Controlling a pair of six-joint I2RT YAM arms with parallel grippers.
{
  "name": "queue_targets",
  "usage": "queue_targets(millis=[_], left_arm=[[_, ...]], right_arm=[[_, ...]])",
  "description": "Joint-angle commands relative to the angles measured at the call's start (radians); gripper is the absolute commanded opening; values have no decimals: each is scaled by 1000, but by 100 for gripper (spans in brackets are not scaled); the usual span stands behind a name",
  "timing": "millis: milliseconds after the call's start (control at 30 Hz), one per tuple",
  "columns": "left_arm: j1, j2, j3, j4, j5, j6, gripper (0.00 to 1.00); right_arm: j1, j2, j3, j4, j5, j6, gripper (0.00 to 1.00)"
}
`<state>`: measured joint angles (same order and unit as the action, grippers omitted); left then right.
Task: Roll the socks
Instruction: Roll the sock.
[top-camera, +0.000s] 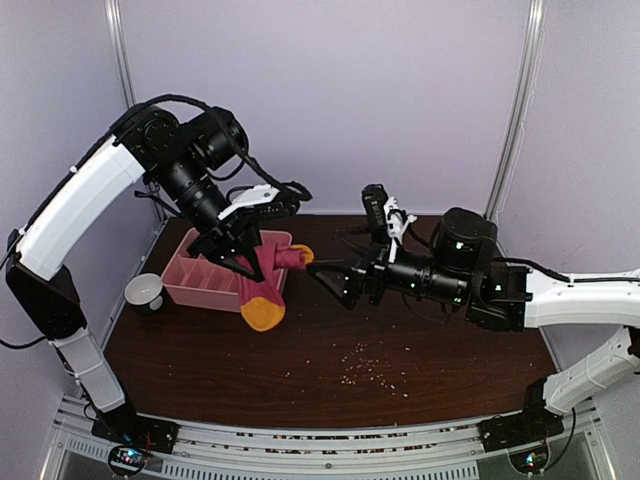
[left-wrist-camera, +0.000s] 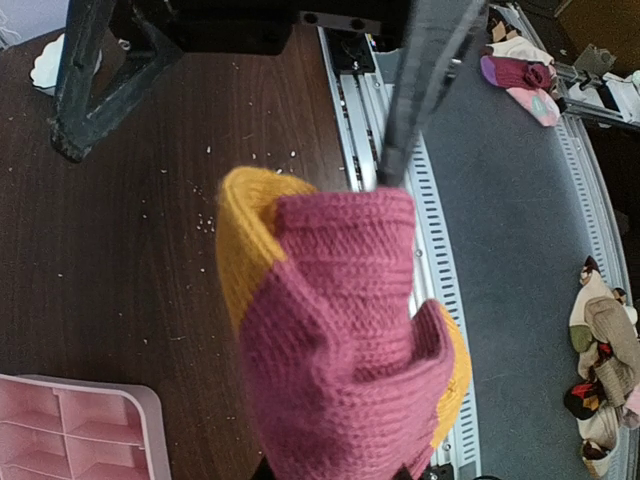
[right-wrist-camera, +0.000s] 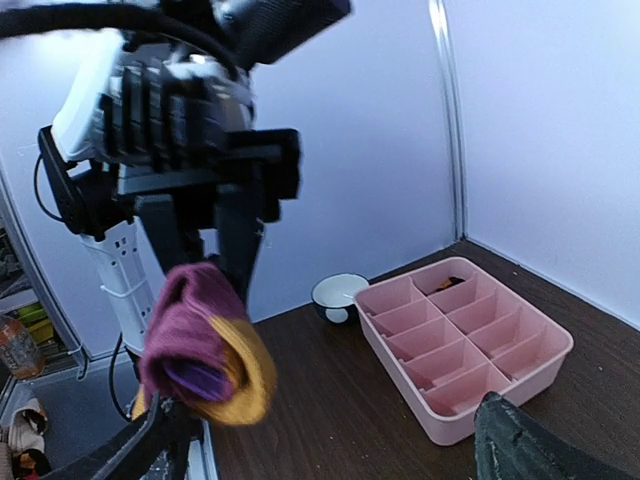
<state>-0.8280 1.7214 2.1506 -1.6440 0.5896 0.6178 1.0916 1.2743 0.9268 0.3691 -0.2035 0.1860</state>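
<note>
The socks (top-camera: 264, 290) hang as one dark red bundle with an orange end, above the table beside the pink tray. My left gripper (top-camera: 240, 256) is shut on their upper part. The left wrist view is filled by the socks (left-wrist-camera: 330, 330), which hide my own fingers. My right gripper (top-camera: 331, 285) stands open just right of the bundle and apart from it. In the right wrist view the socks (right-wrist-camera: 200, 345) hang rolled with a purple inside under the left gripper (right-wrist-camera: 205, 262), and my right fingertips (right-wrist-camera: 530, 445) stand wide at the bottom corners.
A pink compartment tray (top-camera: 192, 283) sits at the table's left, also shown as the tray (right-wrist-camera: 470, 340), with a white bowl (top-camera: 146, 292) beside it. Crumbs (top-camera: 365, 365) dot the dark table. Other socks (left-wrist-camera: 520, 78) lie on the floor beyond the rail.
</note>
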Motion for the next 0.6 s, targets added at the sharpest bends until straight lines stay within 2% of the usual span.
queue_targets(millis=[0,300,567], left_arm=[[14,16,-38,-13,71,-17,0],[16,-2,-95,-13,151,-14,0],[17,-19,-112,-13,162,-7,0]], right_arm=[[48,40,55,11,-78,-58,100],[101,132,162,-2,-153,-124,99],[103,175,227,-80,-114,-135,99]])
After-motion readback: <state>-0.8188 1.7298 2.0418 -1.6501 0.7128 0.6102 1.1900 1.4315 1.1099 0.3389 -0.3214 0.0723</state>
